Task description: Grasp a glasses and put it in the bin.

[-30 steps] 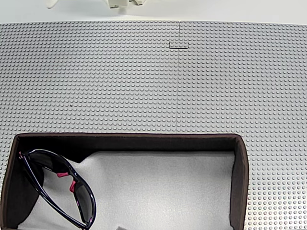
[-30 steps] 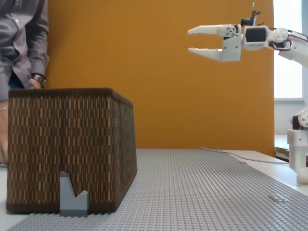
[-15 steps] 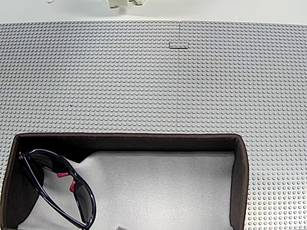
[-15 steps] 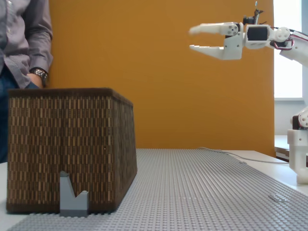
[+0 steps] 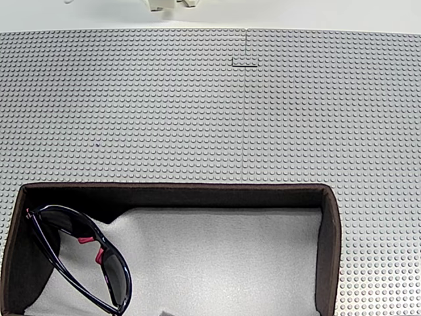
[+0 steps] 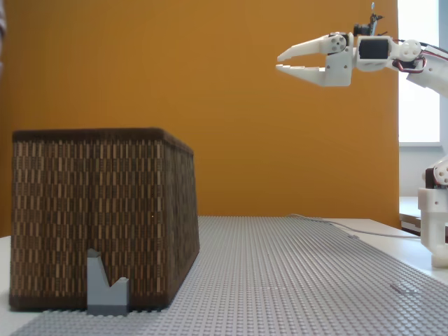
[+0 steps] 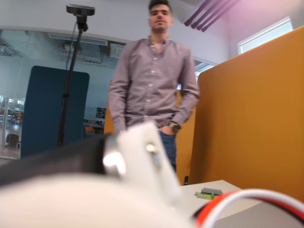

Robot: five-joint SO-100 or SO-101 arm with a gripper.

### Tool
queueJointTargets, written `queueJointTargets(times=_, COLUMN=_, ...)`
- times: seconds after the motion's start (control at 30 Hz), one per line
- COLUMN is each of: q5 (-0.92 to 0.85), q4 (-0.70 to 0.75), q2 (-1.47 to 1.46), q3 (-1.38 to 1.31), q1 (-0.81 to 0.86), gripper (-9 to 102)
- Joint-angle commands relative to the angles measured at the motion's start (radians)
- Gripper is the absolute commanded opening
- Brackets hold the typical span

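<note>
The glasses [image 5: 113, 275], dark wraparound ones with pink-red nose pads, lie inside the bin [image 5: 177, 195] on its white lining, against the left end in a fixed view from above. From the side, the bin [image 6: 98, 210] stands at the left as a tall brown woven box that hides its contents. My white gripper [image 6: 278, 61] hangs high at the upper right, well clear of the bin and pointing left. Its fingers are drawn together at the tips with nothing between them. A blurred white part of the arm [image 7: 137, 156] fills the bottom of the wrist view.
A grey studded baseplate [image 5: 210, 118] covers the table. A small grey brick piece [image 6: 106, 287] leans at the bin's foot. The arm's base [image 6: 434, 224] stands at the right. An orange partition [image 6: 231, 126] backs the scene. A person [image 7: 152, 90] stands beside a camera stand [image 7: 80, 10].
The gripper's fingers have closed from wide apart to together, high in the air. The person at the left edge of the side view has left that frame. Glasses and bin are unmoved.
</note>
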Motion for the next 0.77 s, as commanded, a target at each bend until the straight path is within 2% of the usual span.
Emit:
queueJointTargets(times=0.0, q5=-0.021, q4=-0.009, q2=0.017, q3=0.015, q1=-0.006, gripper=5)
queueJointTargets(times=0.1, q5=-0.201, q4=0.029, q2=0.034, q3=0.02, q1=-0.069, gripper=1)
queueJointTargets(times=0.13, q5=-0.316, q4=0.06, q2=0.041, q3=0.02, q1=-0.104, gripper=0)
queueJointTargets(times=0.2, q5=-0.38, q4=0.074, q2=0.048, q3=0.023, q1=-0.115, gripper=0)
queueJointTargets(times=0.33, q5=-0.618, q4=0.15, q2=0.041, q3=0.017, q1=-0.126, gripper=0)
queueJointTargets(times=0.5, q5=-0.928, q4=0.334, q2=0.038, q3=0.003, q1=-0.095, gripper=0)
queueJointTargets(times=0.67, q5=-1.134, q4=0.543, q2=0.051, q3=-0.026, q1=-0.08, gripper=0)
queueJointTargets(times=0.73, q5=-1.152, q4=0.591, q2=0.061, q3=-0.044, q1=-0.081, gripper=0)
